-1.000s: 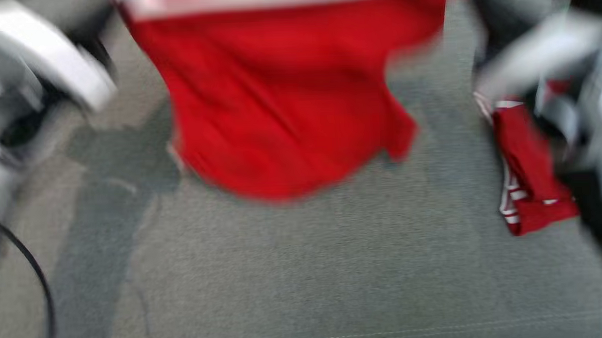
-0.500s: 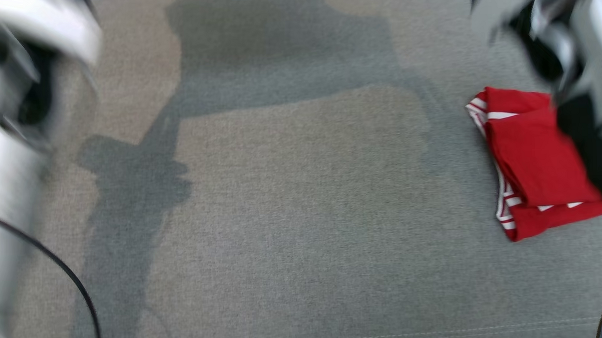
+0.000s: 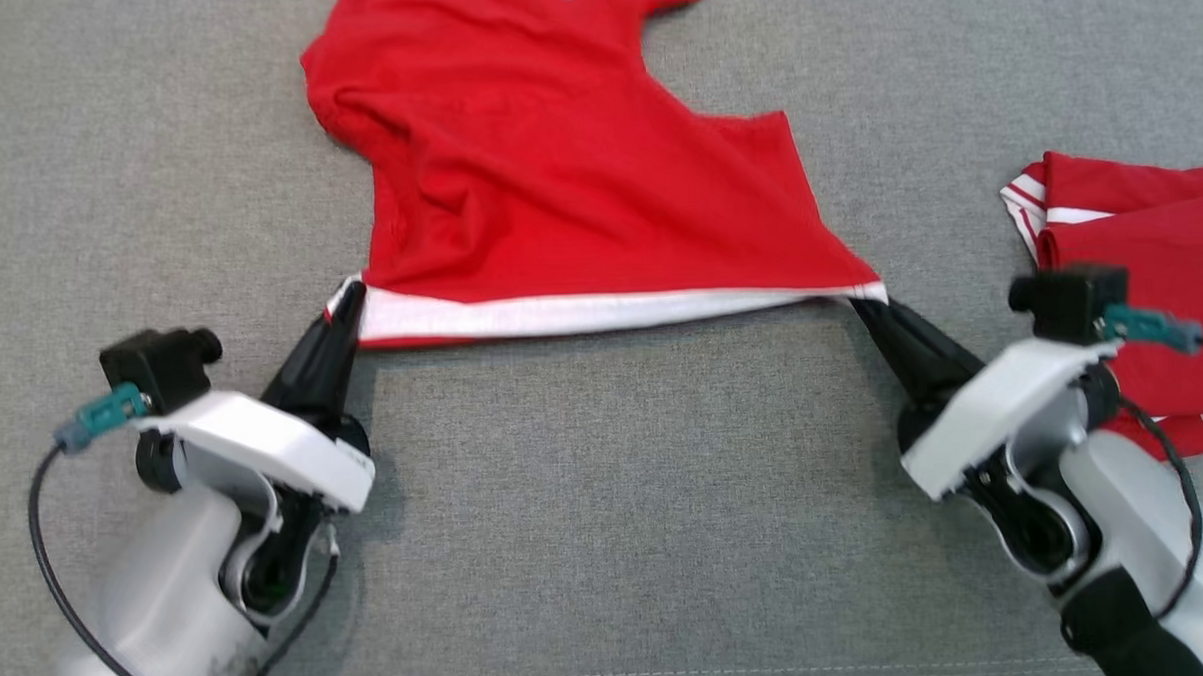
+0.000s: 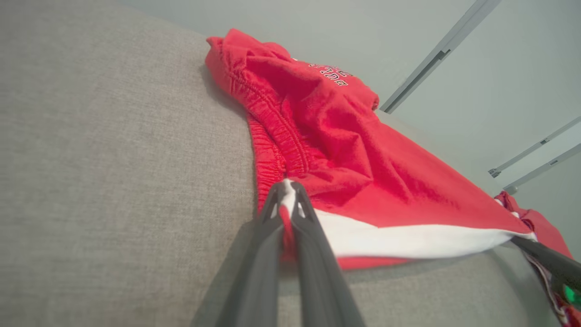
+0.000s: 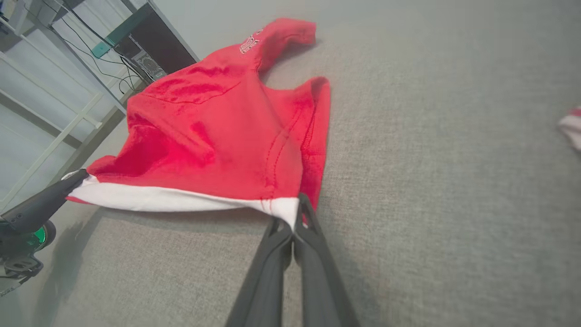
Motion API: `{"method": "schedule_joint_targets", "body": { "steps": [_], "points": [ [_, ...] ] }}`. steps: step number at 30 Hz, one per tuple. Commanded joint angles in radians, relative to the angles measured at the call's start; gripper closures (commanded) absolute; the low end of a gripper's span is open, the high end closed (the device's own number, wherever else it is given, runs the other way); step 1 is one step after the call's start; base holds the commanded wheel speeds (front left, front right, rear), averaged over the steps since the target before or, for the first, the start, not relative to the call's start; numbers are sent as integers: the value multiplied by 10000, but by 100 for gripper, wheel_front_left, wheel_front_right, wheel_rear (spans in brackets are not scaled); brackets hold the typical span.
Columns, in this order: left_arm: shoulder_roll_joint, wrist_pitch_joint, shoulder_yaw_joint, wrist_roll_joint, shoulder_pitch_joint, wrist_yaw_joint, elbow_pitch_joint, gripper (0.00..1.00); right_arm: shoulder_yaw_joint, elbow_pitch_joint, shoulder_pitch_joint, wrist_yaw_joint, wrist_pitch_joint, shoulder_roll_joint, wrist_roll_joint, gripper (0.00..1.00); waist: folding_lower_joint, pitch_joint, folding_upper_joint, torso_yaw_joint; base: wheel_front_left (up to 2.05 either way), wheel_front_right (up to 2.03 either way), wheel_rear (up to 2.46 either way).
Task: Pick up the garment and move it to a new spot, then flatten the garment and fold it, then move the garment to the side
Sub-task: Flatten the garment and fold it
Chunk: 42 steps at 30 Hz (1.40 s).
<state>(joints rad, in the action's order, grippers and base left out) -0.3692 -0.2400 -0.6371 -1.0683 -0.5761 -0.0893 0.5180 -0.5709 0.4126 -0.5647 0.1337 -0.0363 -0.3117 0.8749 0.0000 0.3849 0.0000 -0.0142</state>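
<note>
Nearby | folded clothes (image 3: 1159, 248) beside right end effector (image 3: 865, 304) | garment (image 3: 576, 179) pinched

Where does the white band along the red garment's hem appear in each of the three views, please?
Head view: the white band crosses the centre, left to right.
Left wrist view: lower right, running rightward from the left gripper.
Right wrist view: lower left, ending at the right gripper.
Shared landmark: the left gripper pinching one end of the band, at far left in the right wrist view.
</note>
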Motion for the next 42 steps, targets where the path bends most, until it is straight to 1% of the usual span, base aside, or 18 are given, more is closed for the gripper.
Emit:
{"method": "schedule_joint_targets", "body": {
  "steps": [1, 6, 11, 14, 18, 22, 23, 24, 25, 26, 29, 32, 33, 36, 39, 42],
  "points": [
    [-470, -128, 378, 151, 195, 216, -308, 100, 81, -335, 564, -30, -180, -157, 94, 100, 0, -136, 0, -9, 0, 0, 0],
    [-734, -181, 447, 554, 1306, 1045, -1544, 100, 626, -1066, 1914, -30, -335, -177, 65, 100, 0, -377, 0, -34, 0, 0, 0],
    [-1016, -177, 470, 695, 2496, 1898, -2963, 100, 1234, -1762, 3229, -30, -240, 55, -175, 100, 0, -613, 0, 7, 0, 0, 0],
    [-1241, 46, 400, 679, 3082, 2357, -3663, 100, 1667, -2124, 3996, -30, -142, 238, -477, 100, 0, -770, 0, 116, 0, 0, 0],
    [-1571, 325, 364, 642, 3684, 2844, -4363, 100, 2143, -2573, 4871, -30, 161, 615, -906, 100, 0, -1026, 0, 189, 0, 0, 0],
    [-1705, 555, 313, 495, 4108, 3082, -4828, 100, 2485, -3007, 5465, -30, 587, 947, -1259, 100, 0, -1177, 0, 236, 0, 0, 0],
    [-1711, 630, 312, 423, 4174, 3122, -4872, 87, 2558, -3101, 5532, -30, 654, 1009, -1374, 100, 0, -1183, 0, 240, 0, 0, 0],
    [-1745, 670, 299, 439, 4192, 3171, -4892, 53, 2634, -3159, 5585, -30, 721, 1071, -1482, 91, 0, -1187, 0, 253, 0, 0, 0],
    [-1746, 636, 328, 451, 4187, 3205, -4908, 0, 2690, -3203, 5620, -30, 796, 1125, -1599, 59, 0, -1198, 0, 263, 0, 0, 0],
    [-1722, 626, 354, 415, 4185, 3209, -4920, 0, 2745, -3254, 5646, -30, 844, 1186, -1696, 0, 0, -1208, 0, 276, 0, 0, 0],
    [-1774, 678, 341, 466, 4151, 3290, -4967, 0, 2911, -3437, 5715, -30, 905, 1377, -1910, 0, 0, -1271, 0, 299, 0, 0, 0],
    [-1956, 482, 528, 658, 4180, 3546, -5163, 0, 3144, -3773, 5791, -30, 731, 1452, -2199, 0, 0, -1383, 0, 283, 0, 0, 0],
    [-1956, 482, 528, 658, 4180, 3546, -5163, 0, 3144, -3773, 5791, -30, 731, 1452, -2199, 0, 0, -1383, 0, 283, 0, 0, 0],
    [-2178, 124, 1005, 1020, 4193, 3989, -5555, 0, 3428, -4215, 5796, -30, 415, 1505, -2631, 0, 0, -1503, 0, 269, 0, 0, 0],
    [-2388, -98, 1591, 1593, 4068, 4412, -6080, 0, 3770, -4640, 5579, -30, -39, 1610, -3382, 0, 0, -1651, 0, 253, 0, 0, 0],
    [-2571, -181, 2053, 2377, 3839, 4735, -6557, 0, 4218, -4940, 5207, -30, -641, 1753, -4585, 0, 0, -1876, 0, 235, 0, 0, 0]
  ]
}}
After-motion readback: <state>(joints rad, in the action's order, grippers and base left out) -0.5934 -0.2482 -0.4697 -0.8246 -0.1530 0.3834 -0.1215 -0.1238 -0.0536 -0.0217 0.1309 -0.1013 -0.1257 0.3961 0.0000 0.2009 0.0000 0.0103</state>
